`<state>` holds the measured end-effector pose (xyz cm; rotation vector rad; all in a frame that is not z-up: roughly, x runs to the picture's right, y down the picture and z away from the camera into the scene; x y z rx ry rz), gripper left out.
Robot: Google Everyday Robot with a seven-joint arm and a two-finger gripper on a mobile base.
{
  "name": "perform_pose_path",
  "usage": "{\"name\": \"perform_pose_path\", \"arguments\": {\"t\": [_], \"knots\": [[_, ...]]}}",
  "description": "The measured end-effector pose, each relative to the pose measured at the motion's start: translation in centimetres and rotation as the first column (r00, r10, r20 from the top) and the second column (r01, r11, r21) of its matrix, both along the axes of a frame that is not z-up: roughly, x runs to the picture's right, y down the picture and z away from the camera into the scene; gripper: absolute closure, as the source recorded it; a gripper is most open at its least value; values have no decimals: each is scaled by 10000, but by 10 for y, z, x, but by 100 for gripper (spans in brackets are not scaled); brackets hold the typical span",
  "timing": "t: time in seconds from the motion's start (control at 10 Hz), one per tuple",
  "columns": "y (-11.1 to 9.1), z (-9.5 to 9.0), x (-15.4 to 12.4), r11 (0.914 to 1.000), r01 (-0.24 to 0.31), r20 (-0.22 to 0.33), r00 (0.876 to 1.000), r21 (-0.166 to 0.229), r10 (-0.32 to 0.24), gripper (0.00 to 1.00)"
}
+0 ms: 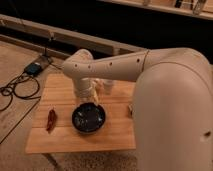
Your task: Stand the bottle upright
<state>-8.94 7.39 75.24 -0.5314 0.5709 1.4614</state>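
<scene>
The big white robot arm swept in from the right of the frame and bent down over the pale wooden counter. Its pincer hung at centre frame, right above the far rim of the round black bowl, jaws spread wide. And the small clear, pale plastic bottle? Only a pale shape showed there, tucked under the pincer just behind the bowl; I could not tell whether it was upright, lying down or touched. A white cup stood just behind, toward the upper middle. A dark red elongated object lay at the counter's left, well apart from the bowl. Black cables trailed across the floor at the left.
</scene>
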Motion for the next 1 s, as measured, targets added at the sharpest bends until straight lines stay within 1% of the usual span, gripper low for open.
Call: {"name": "perform_pose_path", "arguments": {"t": [0.1,0.2,0.3,0.5,0.7,1.0], "knots": [[-4,9,2,10000,25,-78,10000,-5,-25,35],[-11,27,6,10000,74,-189,9998,26,-74,35],[-16,38,6,9999,94,-186,9998,75,-92,35],[-27,66,2,9997,79,-27,10000,242,-78,35],[-35,93,3,9995,-50,38,10000,311,49,35],[-40,123,-1,9994,-210,98,9997,259,207,35]]}}
